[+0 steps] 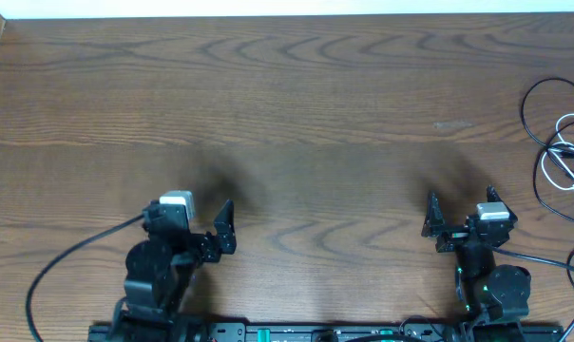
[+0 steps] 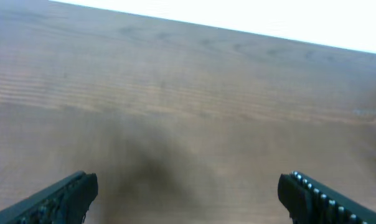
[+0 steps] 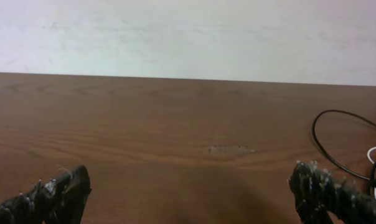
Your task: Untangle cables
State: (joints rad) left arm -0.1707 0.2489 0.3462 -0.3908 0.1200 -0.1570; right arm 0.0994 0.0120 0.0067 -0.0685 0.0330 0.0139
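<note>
Left fingers [image 2: 70,198]: standing wide apart, gripping nothing, only bare wood showing between them.
Right fingers [image 3: 57,194]: also spreading wide, holding nothing.
Left gripper [image 2: 188,185]: hovering well above the near-left part of the table [image 1: 315,95], pointing toward the far edge.
Right gripper [image 3: 188,182]: hovering well above the table at the near-right, facing the far edge.
Cables [image 1: 556,150]: lying in a loose tangle at the table's right edge, well apart from the left gripper and off to the right of the right gripper.
Black cable [image 1: 526,112]: curving in an open loop bulging toward the table's centre, both ends running off the right side.
White cable [image 1: 544,166]: looping inside the black one.
Long axis: the tangle is stretching roughly far-to-near along the right edge.
Plug direction: cannot tell.
</note>
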